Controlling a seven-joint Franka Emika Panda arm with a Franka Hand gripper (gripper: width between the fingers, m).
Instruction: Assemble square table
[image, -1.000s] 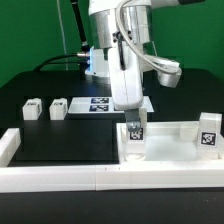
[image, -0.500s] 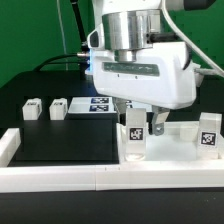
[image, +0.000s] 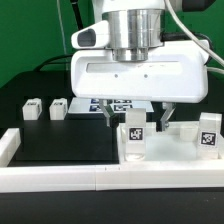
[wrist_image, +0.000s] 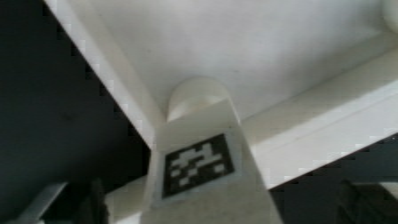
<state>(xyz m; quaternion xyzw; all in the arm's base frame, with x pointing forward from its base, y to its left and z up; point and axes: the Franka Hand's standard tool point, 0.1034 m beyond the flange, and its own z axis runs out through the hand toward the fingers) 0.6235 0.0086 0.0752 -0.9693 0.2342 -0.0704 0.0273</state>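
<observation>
From the exterior view I saw the gripper spread wide, released, just above the upright leg standing on the square table slab. The wrist view showed that leg against the slab, seemingly ungrasped.

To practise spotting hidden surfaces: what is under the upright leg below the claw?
The leg stands on a corner of the white tabletop. Its own body covers the contact spot, but the rounded socket shows around its foot.
</observation>
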